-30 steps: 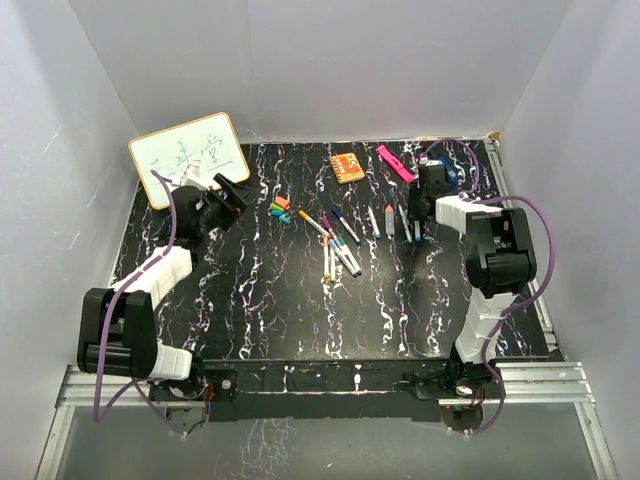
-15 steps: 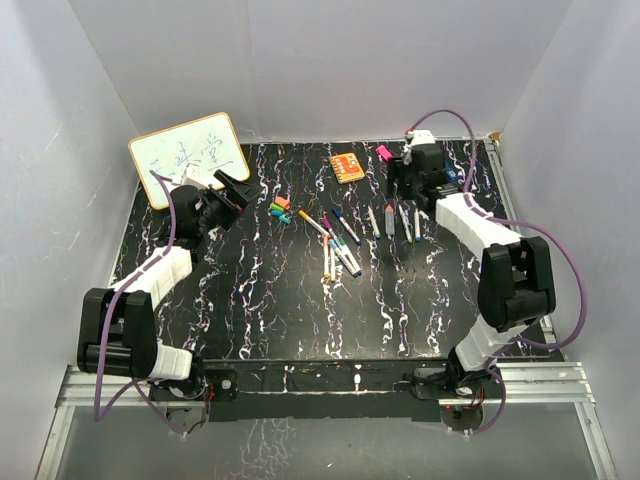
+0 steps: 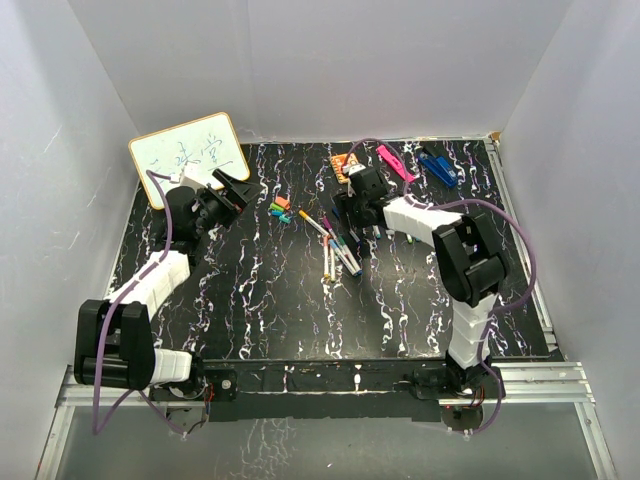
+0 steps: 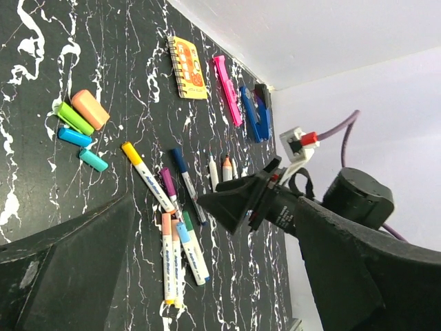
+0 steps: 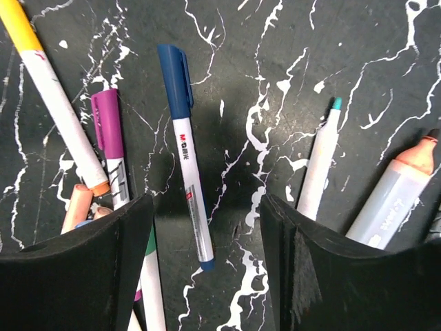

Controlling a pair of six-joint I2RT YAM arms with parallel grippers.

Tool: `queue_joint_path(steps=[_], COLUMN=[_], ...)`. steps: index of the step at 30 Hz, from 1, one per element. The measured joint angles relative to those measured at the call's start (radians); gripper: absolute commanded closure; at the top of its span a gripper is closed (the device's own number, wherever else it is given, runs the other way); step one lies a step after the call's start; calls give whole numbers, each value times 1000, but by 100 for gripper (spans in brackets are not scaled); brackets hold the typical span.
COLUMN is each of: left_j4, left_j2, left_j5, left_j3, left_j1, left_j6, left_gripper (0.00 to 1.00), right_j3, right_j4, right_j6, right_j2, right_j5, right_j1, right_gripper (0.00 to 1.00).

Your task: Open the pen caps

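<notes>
Blue-capped pen (image 5: 187,158) lies right under the right gripper (image 5: 203,207), between its open, empty jaws, long axis across their closing line. Left gripper (image 3: 235,192) is wide open, empty and farther off.

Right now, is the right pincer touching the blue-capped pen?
Apart. The right wrist view shows the blue-capped pen lying between the open fingers of the right pincer, with bare table on both sides.
</notes>
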Motion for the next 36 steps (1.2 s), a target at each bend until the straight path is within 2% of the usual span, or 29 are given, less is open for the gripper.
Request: queue_joint_path(steps=[9,18,25,31,36], left_j4=[7,20,34,40,49], left_j2=[0,4,11,26,26], left_j5=[19,26,31,34,54], left_j3=[-2,-2,-2,-2,-2], left_j1=[0,0,0,0,0], left_j6=[0,-1,-2,-8,-8], left_gripper=[2,2,1,2,1], right_j3=[48,48,52,73,73], right_j4=[-30,-37,-37,-39,-36], right_j6=[0,2,7,11,11], right_j2=[69,94,99,116,116], right_j5=[19,27,44,47,56], right_j1=[33,44,44,45,45], right_gripper=[44,55,73,98,100])
